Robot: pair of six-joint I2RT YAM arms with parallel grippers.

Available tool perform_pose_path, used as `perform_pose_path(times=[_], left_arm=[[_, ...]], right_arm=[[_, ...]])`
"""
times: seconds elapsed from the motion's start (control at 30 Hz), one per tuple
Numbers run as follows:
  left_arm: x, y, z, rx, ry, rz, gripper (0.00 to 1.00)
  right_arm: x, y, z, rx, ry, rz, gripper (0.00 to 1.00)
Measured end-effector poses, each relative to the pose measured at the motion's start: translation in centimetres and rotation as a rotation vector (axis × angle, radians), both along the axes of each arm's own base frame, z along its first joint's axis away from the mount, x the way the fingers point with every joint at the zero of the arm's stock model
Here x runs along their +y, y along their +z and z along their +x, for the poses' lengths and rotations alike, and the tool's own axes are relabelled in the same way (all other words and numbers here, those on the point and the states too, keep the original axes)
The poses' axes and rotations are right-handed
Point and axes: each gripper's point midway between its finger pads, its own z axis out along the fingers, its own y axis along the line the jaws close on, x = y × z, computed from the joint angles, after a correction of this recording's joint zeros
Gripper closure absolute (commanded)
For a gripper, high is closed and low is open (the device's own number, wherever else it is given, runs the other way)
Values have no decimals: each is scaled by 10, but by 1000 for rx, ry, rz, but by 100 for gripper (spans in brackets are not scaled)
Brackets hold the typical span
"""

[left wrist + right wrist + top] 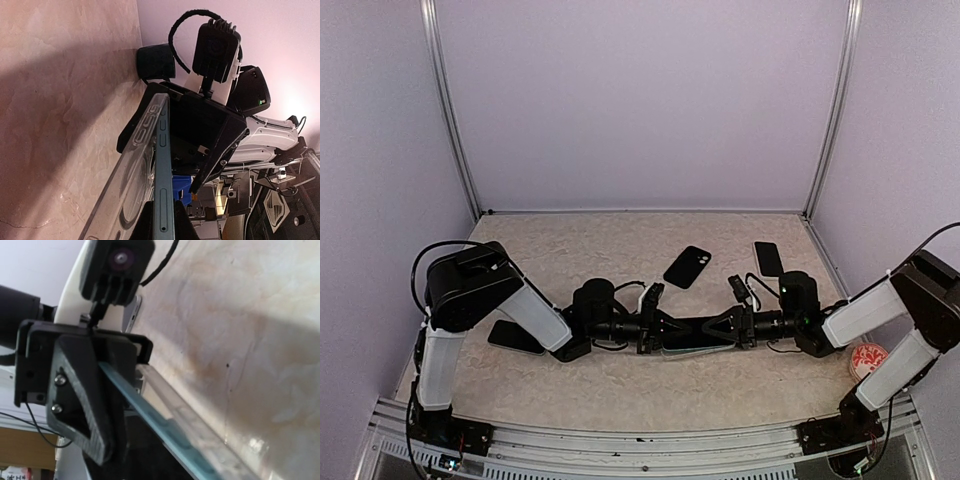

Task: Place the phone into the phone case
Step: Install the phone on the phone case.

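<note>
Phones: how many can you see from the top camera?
3. One to the right of the black phone case mid-table, another half hidden under the left arm, and a teal-edged phone between the left gripper and right gripper. More could hide beneath the arms.

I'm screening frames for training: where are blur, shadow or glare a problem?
Top external: sharp, evenly lit. Left wrist: broad dark shadow across the table, bright glare near the right edge. Right wrist: the phone goes soft close up.
</note>
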Motion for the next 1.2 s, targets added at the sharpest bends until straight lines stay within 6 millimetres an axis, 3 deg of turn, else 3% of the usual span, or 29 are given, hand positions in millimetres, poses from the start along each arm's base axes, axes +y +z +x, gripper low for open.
perform_pose_path(times=[0.47,0.83,1.2], left_arm=[[-2,2,0,-37,-9,-3,100],[-2,2,0,-43,-12,-1,88],[-1,-1,0,-34,-9,20,75]], right_arm=[[0,-3,-1,46,0,10,55],[0,-3,-1,49,1,15,57],[0,0,-3,42,11,31,69]])
